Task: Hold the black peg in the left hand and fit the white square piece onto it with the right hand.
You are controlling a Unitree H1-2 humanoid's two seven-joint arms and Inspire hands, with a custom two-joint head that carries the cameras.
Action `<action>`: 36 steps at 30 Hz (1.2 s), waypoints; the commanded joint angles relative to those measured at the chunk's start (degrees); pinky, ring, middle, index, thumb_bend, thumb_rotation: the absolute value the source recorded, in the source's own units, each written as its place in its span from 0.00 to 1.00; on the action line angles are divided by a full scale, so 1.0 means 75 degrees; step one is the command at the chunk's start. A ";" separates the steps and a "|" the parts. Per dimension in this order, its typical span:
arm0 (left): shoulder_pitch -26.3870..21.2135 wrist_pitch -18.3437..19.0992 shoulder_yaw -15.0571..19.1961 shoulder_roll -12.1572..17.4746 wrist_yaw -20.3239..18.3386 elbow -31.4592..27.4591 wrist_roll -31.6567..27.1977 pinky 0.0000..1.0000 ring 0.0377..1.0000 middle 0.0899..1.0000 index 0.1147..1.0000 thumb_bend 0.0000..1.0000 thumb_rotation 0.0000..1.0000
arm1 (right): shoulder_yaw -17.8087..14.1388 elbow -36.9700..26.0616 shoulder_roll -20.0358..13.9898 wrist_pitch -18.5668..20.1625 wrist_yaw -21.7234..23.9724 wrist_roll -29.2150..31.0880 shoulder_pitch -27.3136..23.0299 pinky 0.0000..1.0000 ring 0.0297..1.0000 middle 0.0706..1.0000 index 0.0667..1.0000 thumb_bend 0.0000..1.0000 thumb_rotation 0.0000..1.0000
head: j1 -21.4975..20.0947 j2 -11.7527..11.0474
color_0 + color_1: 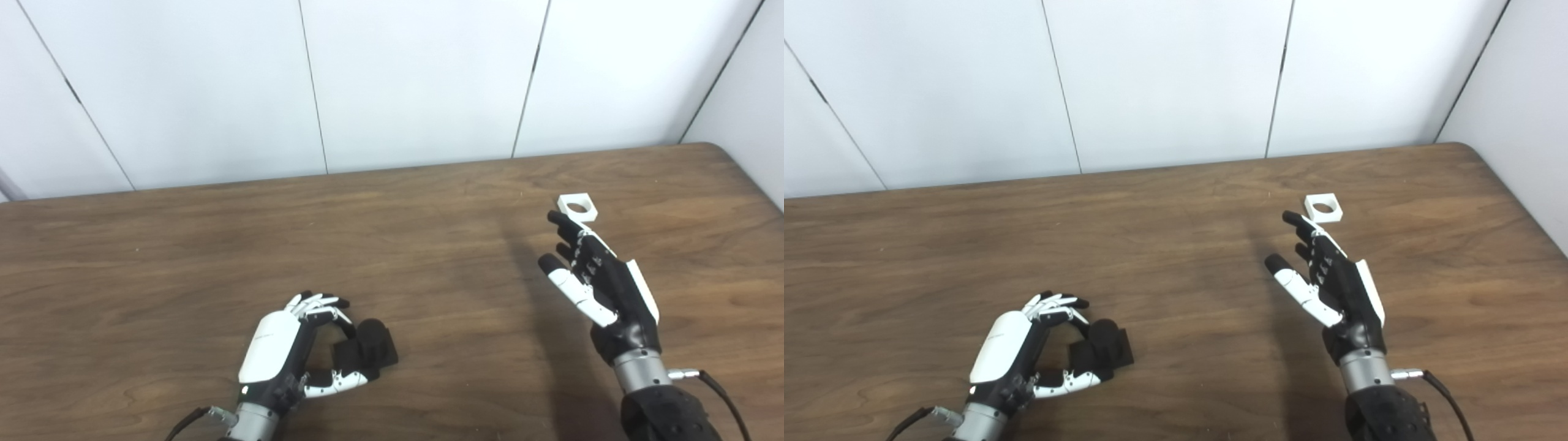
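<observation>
Lower left of the frame, the left hand (278, 352) curls its fingers (318, 304) narrowly around the black peg (367, 350), which rests on the bench (392, 245). At right, the right hand (603, 278) spreads wide (empty) just short of the white square piece (577, 207). Grasping comes next. No writing is legible.

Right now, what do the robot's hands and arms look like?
Both hands are black with white parts. The left hand has a smooth white shell on its back and a tiny glowing light near the wrist. The right hand has black fingertips and a white thumb. Each wrist has a silver metal ring with a thin black cable, and the right forearm looks black.
</observation>
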 commanded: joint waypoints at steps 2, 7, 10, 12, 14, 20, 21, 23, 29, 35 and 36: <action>-0.0018 0.0017 0.0025 0.0080 -0.0075 0.0093 0.0051 0.93 0.84 0.75 0.42 0.52 0.05 | -0.0142 -0.0293 -0.0108 -0.0011 -0.0039 -0.0148 -0.0161 0.93 0.95 0.91 0.79 0.64 0.48 | -0.0125 -0.0006; -0.0034 -0.0089 0.0093 0.0143 -0.0073 0.0127 0.0006 0.93 0.83 0.75 0.42 0.52 0.05 | -0.0312 -0.0334 -0.0189 0.0069 -0.0074 -0.0295 -0.0265 0.97 0.98 0.92 0.79 0.67 0.45 | -0.0651 -0.0086; -0.0040 -0.0200 0.0138 0.0203 -0.0023 0.0203 -0.0005 0.92 0.83 0.74 0.42 0.52 0.05 | -0.0395 -0.0300 -0.0323 0.0132 -0.0131 -0.0616 -0.0431 0.98 0.98 0.92 0.78 0.70 0.41 | -0.0987 -0.0112; -0.0041 -0.0291 0.0176 0.0238 -0.0009 0.0255 -0.0046 0.92 0.82 0.74 0.42 0.52 0.05 | -0.0432 -0.0281 -0.0463 0.0216 -0.0140 -0.0894 -0.0574 0.99 0.97 0.92 0.78 0.72 0.39 | -0.1183 -0.0106; -0.0039 -0.0332 0.0217 0.0268 -0.0045 0.0263 -0.0106 0.92 0.82 0.74 0.42 0.52 0.05 | -0.0441 -0.0284 -0.0632 0.0301 -0.0122 -0.1161 -0.0740 0.97 0.96 0.92 0.79 0.75 0.38 | -0.1354 -0.0107; -0.0041 -0.0344 0.0295 0.0333 -0.0168 0.0252 -0.0215 0.91 0.82 0.74 0.42 0.52 0.05 | -0.0531 -0.0222 -0.1213 0.0704 0.0024 -0.1671 -0.1172 0.93 0.94 0.90 0.78 0.78 0.35 | -0.1605 -0.0140; -0.0038 -0.0333 0.0306 0.0341 -0.0194 0.0246 -0.0223 0.91 0.82 0.74 0.42 0.52 0.05 | -0.0590 -0.0183 -0.1290 0.0811 0.0035 -0.1680 -0.1251 0.94 0.95 0.90 0.77 0.80 0.34 | -0.1634 -0.0146; -0.0023 -0.0313 0.0330 0.0349 -0.0238 0.0215 -0.0241 0.91 0.82 0.74 0.42 0.52 0.04 | -0.0677 -0.0063 -0.1414 0.0927 0.0038 -0.1707 -0.1385 0.95 0.95 0.90 0.76 0.80 0.32 | -0.1663 -0.0141; -0.0002 -0.0456 0.0378 0.0410 -0.0198 0.0218 -0.0232 0.90 0.81 0.73 0.42 0.52 0.04 | -0.0515 0.0407 -0.2028 0.1215 0.0115 -0.2471 -0.1743 0.93 0.94 0.91 0.75 0.83 0.33 | -0.1850 -0.0146; 0.0001 -0.0481 0.0429 0.0440 -0.0279 0.0204 -0.0269 0.90 0.81 0.73 0.42 0.52 0.04 | -0.0067 0.1039 -0.2923 0.1572 0.0524 -0.3388 -0.2354 0.96 0.97 0.95 0.75 0.87 0.32 | -0.1918 -0.0132; 0.0002 -0.0481 0.0434 0.0443 -0.0288 0.0200 -0.0270 0.90 0.81 0.74 0.42 0.52 0.04 | 0.0026 0.1157 -0.3052 0.1601 0.0605 -0.3510 -0.2470 0.95 0.97 0.96 0.75 0.87 0.31 | -0.1938 -0.0127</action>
